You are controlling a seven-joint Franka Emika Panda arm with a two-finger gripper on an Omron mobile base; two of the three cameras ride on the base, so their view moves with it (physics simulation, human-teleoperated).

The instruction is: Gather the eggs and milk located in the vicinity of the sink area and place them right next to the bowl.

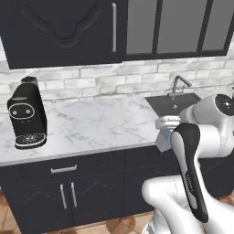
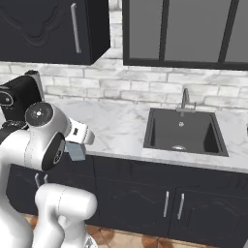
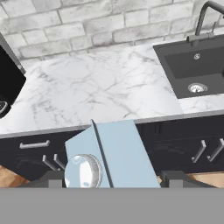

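Marble counter (image 1: 91,123) runs beneath a pale brick wall (image 1: 91,80) and dark upper cabinets (image 1: 64,32), with dark drawers and doors (image 1: 68,187) below and a wood-toned floor at the foot. A black coffee machine (image 1: 26,112) is set at the counter's left end, close to the wall. The sink (image 2: 184,131) is sunk into the counter to the right, its round metal drain (image 2: 178,147) visible near the front edge and a slim grey faucet (image 2: 185,99) rising behind it.

The milk (image 3: 111,155) is seen held off the counter, in front of its front edge and over the lower cabinets, between the coffee machine and the sink. In the hand view its pale blue body is tipped on its side, with a round whitish cap (image 3: 84,171) at the lower left. The gripper (image 3: 111,177) is clamped on the carton, a dark finger (image 3: 175,177) pressed at each flank. In the left base view the carton (image 1: 163,140) is glimpsed as a pale blue corner beside the arm's dark-sleeved link; in the right base view it (image 2: 76,151) hangs just under the white wrist, level with the counter edge
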